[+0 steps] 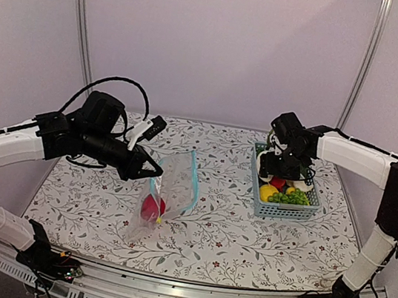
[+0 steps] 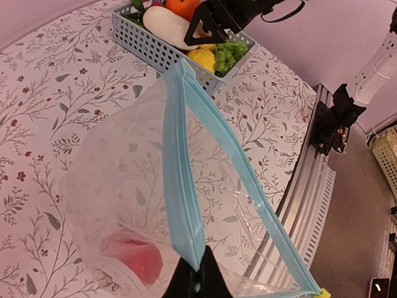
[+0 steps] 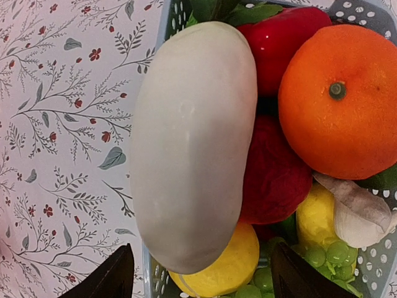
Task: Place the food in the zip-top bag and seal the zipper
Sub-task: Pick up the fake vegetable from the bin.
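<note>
1. One piece is in! A round red toy food (image 1: 150, 207) sits at the bottom of the crinkly clear zip-top bag (image 1: 172, 186). The bag is near the middle of the surface, well apart from the basket.
2. The left end effector (image 2: 197, 277) is clenched on the bag's thin light blue zipper strip (image 2: 180, 186). It lifts one lip, so the mouth gapes toward the basket.
3. Most of the loading is yet to do. The light blue plastic mesh basket (image 1: 287, 209) on the right holds a white oblong radish (image 3: 192, 143), a round orange (image 3: 341, 102), a glossy red tomato (image 3: 282, 37), a yellow lemon (image 3: 223, 267) and a green bunch (image 3: 329, 256).
4. The right end effector (image 1: 283, 169) hovers over the basket. Its fingers (image 3: 108, 279) are spread wide either side of the radish and grip nothing. My call: the radish is the next pick.
5. Sealing is not yet begun, and the zipper stands open along its whole length.
6. The surface (image 1: 207, 248) is a white cloth printed with grey-green sprigs and small red flowers. A metal rail (image 1: 184, 297) runs along its near edge.
7. Around it are pale lilac walls (image 1: 221, 47) and slim metal posts (image 1: 82, 27).
</note>
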Robot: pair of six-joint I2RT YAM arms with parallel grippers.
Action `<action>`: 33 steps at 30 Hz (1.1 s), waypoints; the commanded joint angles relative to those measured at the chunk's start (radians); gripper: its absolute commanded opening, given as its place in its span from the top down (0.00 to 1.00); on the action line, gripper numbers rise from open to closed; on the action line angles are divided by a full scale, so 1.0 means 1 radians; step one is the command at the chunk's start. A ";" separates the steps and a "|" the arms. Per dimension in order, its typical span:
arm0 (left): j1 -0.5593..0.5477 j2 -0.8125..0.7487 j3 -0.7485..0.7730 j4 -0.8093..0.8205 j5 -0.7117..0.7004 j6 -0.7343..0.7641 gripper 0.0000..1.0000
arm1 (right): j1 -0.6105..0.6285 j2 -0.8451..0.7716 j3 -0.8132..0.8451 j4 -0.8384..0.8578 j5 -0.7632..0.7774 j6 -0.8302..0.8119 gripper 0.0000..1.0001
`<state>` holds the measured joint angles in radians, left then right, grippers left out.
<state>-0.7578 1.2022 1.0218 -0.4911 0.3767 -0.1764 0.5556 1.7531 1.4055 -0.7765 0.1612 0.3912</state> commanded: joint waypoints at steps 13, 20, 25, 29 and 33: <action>0.020 -0.018 -0.012 0.002 0.013 0.001 1.00 | -0.030 0.117 0.069 0.087 -0.029 0.005 0.31; 0.021 -0.021 -0.013 0.003 0.013 0.001 1.00 | -0.032 0.128 0.069 0.098 -0.035 0.012 0.40; 0.021 -0.022 -0.012 0.002 0.014 0.000 1.00 | -0.032 0.120 0.066 0.100 -0.037 0.012 0.47; 0.023 -0.024 -0.012 0.002 0.015 0.001 1.00 | -0.031 0.101 0.059 0.100 -0.038 0.013 0.52; 0.023 -0.023 -0.014 0.003 0.017 0.001 1.00 | -0.031 0.068 0.047 0.105 -0.050 0.011 0.54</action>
<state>-0.7513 1.1988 1.0210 -0.4911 0.3817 -0.1764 0.5297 1.8599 1.4525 -0.6872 0.1284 0.4026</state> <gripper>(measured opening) 0.005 0.519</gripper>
